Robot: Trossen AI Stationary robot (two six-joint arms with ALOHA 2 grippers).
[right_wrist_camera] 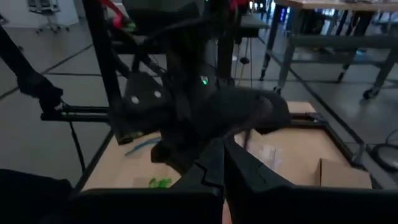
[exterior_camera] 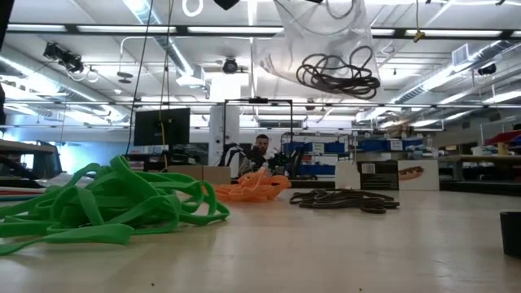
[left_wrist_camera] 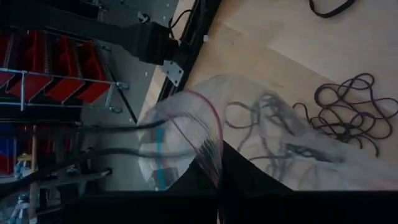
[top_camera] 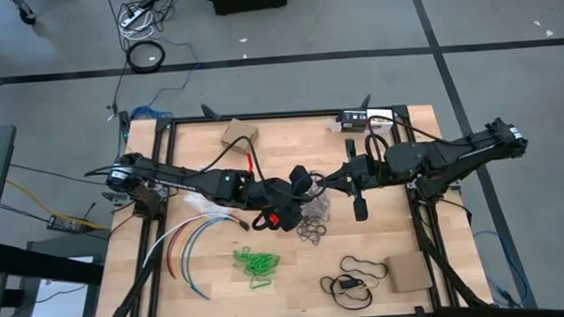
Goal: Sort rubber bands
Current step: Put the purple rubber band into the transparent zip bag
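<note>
Reaching in from both sides in the overhead view, my left pincer and right pincer meet mid-surface, only the left one holding a clear plastic bag. Dark rubber bands lie just below it, green rubber bands nearer the front. From surface level, the bag hangs overhead holding dark loops; orange rubber bands sit between the green heap and the dark one. My left wrist shows the bag's red-edged mouth pinched.
</note>
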